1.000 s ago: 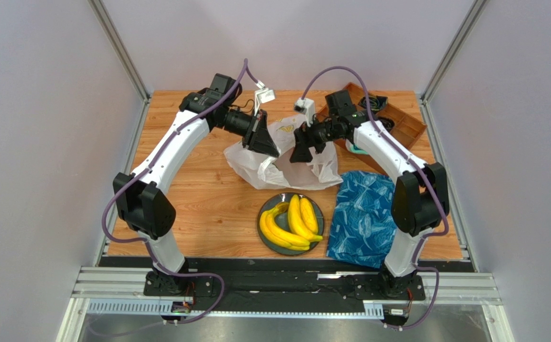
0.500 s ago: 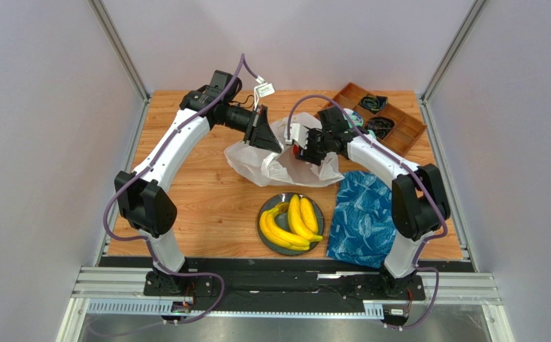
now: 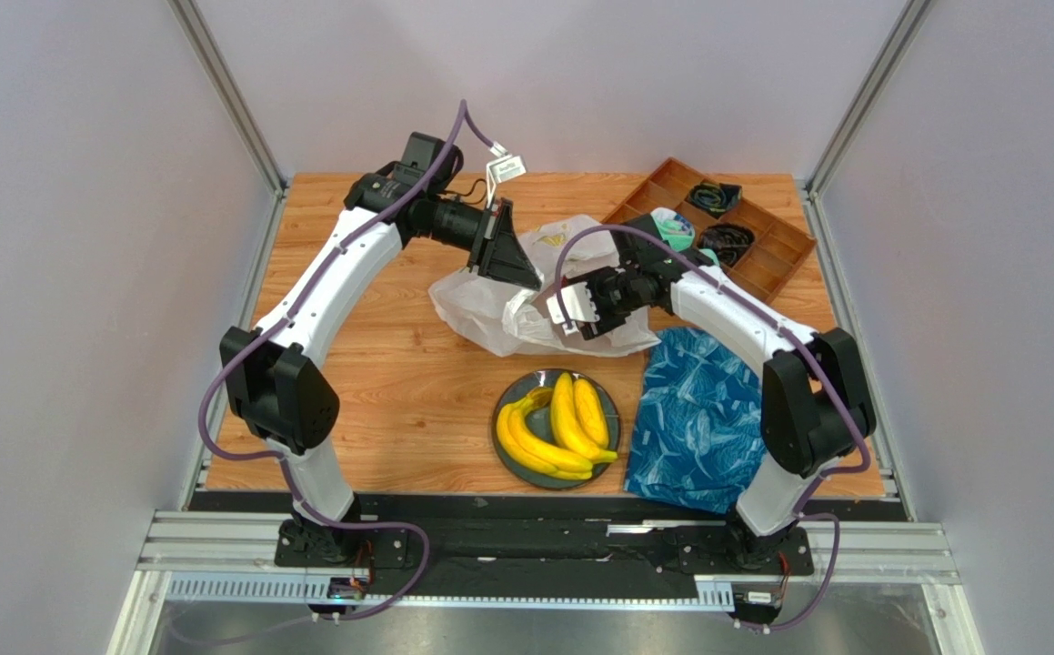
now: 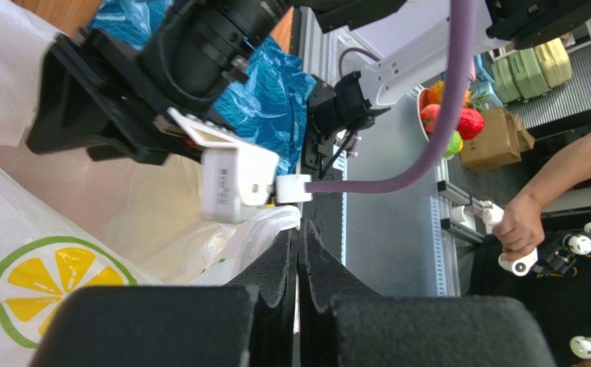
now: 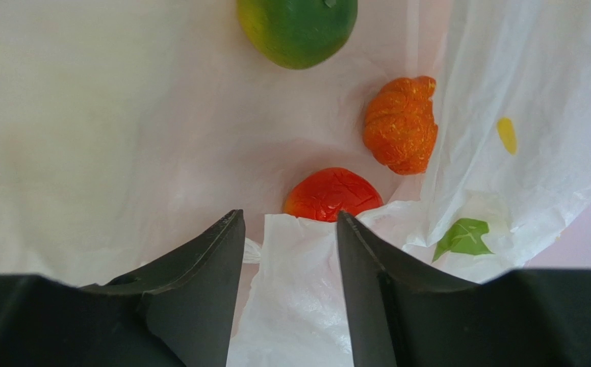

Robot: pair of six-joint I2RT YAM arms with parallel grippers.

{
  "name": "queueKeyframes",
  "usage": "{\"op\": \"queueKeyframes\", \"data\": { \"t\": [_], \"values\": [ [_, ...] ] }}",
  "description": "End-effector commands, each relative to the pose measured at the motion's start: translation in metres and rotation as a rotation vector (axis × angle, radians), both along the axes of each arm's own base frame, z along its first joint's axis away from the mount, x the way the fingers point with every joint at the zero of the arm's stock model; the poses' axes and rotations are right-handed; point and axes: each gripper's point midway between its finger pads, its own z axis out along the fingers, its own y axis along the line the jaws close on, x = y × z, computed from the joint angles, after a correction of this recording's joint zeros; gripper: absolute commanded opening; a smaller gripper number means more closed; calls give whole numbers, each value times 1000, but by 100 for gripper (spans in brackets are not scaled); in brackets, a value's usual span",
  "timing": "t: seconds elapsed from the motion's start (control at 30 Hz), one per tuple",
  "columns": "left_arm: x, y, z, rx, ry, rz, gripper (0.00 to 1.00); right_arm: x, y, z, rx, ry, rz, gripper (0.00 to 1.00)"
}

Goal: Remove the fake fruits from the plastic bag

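Black jaws of the right gripper [image 5: 289, 218] stand apart, a fold of the plastic bag [image 5: 84, 115] between them, arm bent leftward. Inside lie a red fruit [image 5: 333, 195], orange fruit [image 5: 402, 122] and green fruit [image 5: 298, 27]. The left gripper [image 4: 298, 233] pinches the bag's rim.

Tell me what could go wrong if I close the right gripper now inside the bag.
1. A fold of the plastic bag lies between the open jaws of the right gripper, in front of the red fruit. Closing now would likely pinch plastic, not fruit.
2. The left gripper is shut on only a thin edge of the bag. Pulling on the fold could tug that edge free and collapse the opening.
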Motion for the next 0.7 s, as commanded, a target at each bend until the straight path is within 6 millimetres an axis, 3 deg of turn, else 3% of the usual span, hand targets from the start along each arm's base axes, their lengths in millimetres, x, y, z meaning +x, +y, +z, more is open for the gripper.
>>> {"op": "queueKeyframes", "data": {
  "t": [0.0,0.3,0.4,0.47,0.5,0.67],
  "values": [
    [0,-3,24,-68,-57,-29,0,-21,10,16,27,-58,128,53],
    [-9,-2,26,-87,-32,-54,0,23,33,-7,-27,-159,216,62],
    [-14,-3,24,-87,-21,-66,0,37,33,-22,-82,-200,254,71],
    [-18,-5,22,-86,-11,-77,0,44,32,-33,-120,-215,264,84],
    [-19,-6,22,-86,-11,-82,0,50,33,-32,-128,-237,270,98],
    [-25,-6,21,-86,-4,-92,0,81,29,-44,-212,-271,228,100]
  ]
}}
